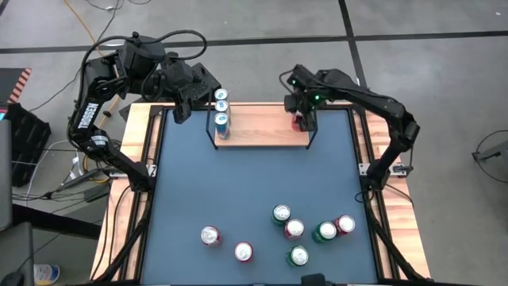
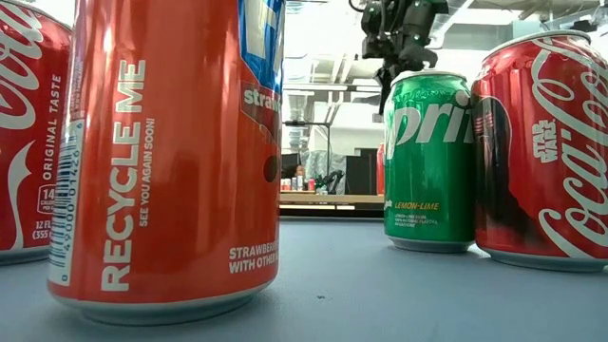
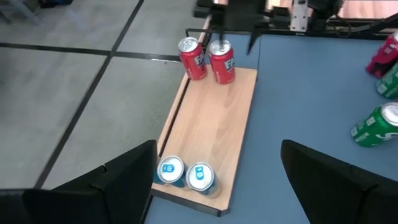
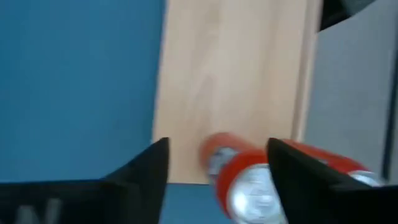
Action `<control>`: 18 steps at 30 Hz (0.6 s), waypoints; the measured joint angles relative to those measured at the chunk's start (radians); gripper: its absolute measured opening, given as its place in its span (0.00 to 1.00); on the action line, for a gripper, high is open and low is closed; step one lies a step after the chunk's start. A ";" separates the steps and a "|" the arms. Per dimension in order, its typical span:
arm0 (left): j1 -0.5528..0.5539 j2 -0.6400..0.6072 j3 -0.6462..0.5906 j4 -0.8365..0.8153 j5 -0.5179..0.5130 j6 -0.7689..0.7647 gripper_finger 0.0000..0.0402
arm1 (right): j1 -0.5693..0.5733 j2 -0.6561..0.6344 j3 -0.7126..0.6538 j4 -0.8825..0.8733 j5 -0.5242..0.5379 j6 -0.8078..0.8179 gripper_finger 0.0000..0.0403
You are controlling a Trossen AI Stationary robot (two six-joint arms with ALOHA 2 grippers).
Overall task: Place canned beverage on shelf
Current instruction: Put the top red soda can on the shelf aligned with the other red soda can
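Only in the high view is the whole layout seen: the shelf (image 1: 262, 127), a pale wood board with thin black wire ends, lies at the table's (image 1: 238, 191) far edge. Blue cans (image 1: 222, 119) stand at its left end, and seven loose cans (image 1: 294, 229) are scattered near the front edge. From the left wrist view, two red cans (image 3: 213, 60) are shown upright at the shelf's right end, a pair hidden from above by the right gripper (image 1: 302, 115).

In the right wrist view, one red can (image 4: 245, 180) lies between the parted fingers (image 4: 146, 165); whether it is gripped cannot be told, and a second red can is partly cut off. The left gripper (image 3: 214, 177) hangs wide open and empty over the shelf's left end.

The low view is largely blocked by near cans (image 2: 171, 152); the shelf shows only as a thin strip.
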 joint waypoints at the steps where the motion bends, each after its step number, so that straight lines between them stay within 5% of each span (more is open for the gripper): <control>1: 0.000 0.000 0.000 0.000 -0.002 0.000 0.82 | 0.006 0.000 -0.015 -0.013 -0.001 0.004 0.53; 8: 0.000 0.000 0.000 0.001 -0.006 0.007 0.82 | -0.004 0.001 -0.124 -0.041 -0.002 0.014 0.05; 18: 0.000 0.000 0.000 0.002 -0.013 0.001 0.82 | -0.046 0.000 -0.169 0.031 -0.001 0.013 0.04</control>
